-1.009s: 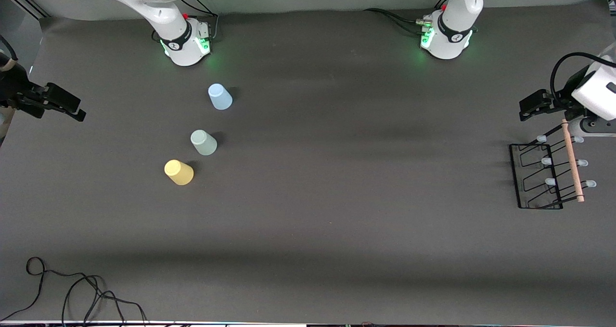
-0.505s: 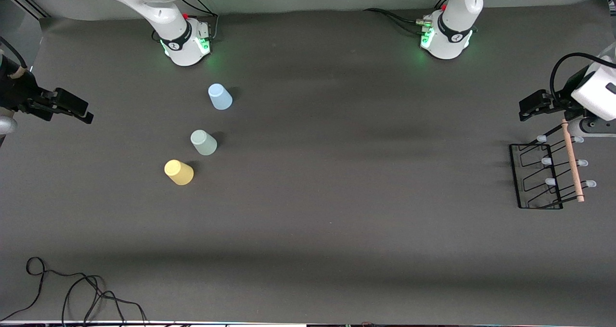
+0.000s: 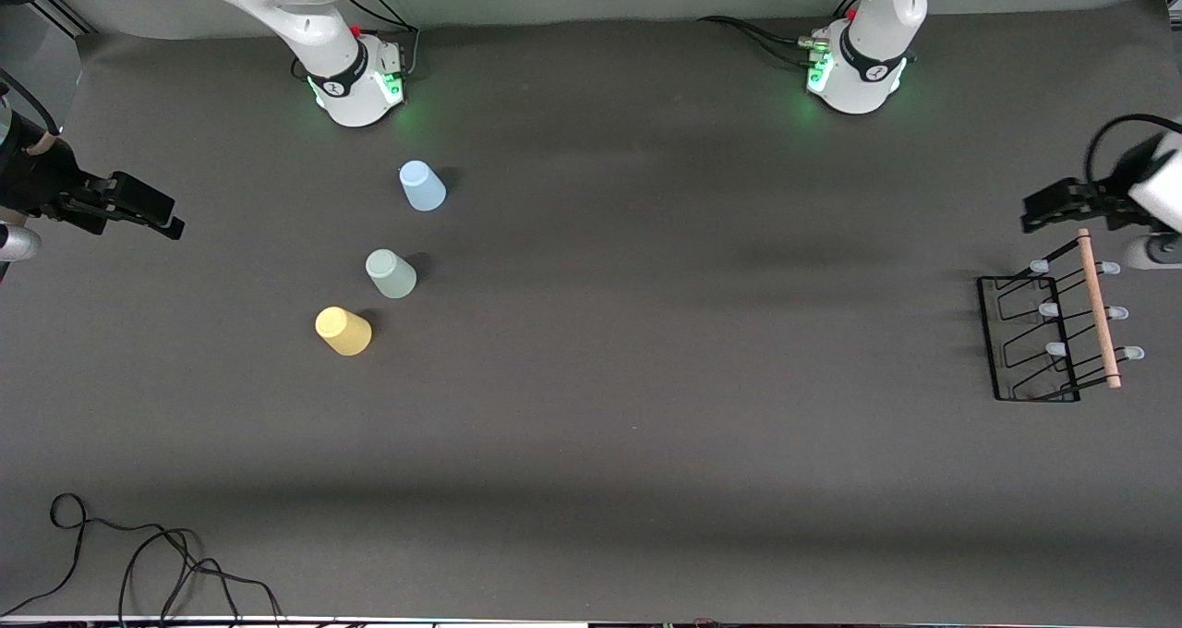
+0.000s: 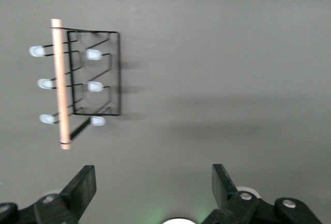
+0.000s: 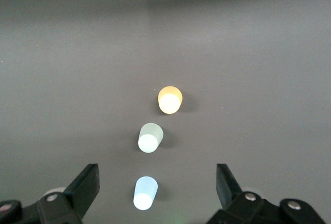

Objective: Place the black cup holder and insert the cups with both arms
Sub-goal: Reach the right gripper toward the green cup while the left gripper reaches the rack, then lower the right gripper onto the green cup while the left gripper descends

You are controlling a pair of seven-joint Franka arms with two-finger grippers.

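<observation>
The black cup holder [image 3: 1099,314] stands at the left arm's end of the table, its wooden rod on top; it also shows in the left wrist view [image 4: 61,84]. The pale blue cup [image 3: 422,187], pale green cup [image 3: 391,273] and yellow cup [image 3: 343,331] stand in a row near the right arm's base. The right wrist view shows the blue [image 5: 145,193], green [image 5: 150,137] and yellow [image 5: 169,100] cups. My left gripper [image 3: 1042,212] [image 4: 153,188] is open and empty, in the air over the table beside the holder. My right gripper [image 3: 155,214] [image 5: 158,182] is open and empty over the table's right-arm end.
The right arm's base [image 3: 355,78] and the left arm's base [image 3: 854,74] stand along the table's edge farthest from the front camera. A loose black cable [image 3: 138,554] lies at the near corner toward the right arm's end.
My left gripper has shifted outward toward the left arm's end of the table. My right gripper has barely moved. The cups and holder have not moved.
</observation>
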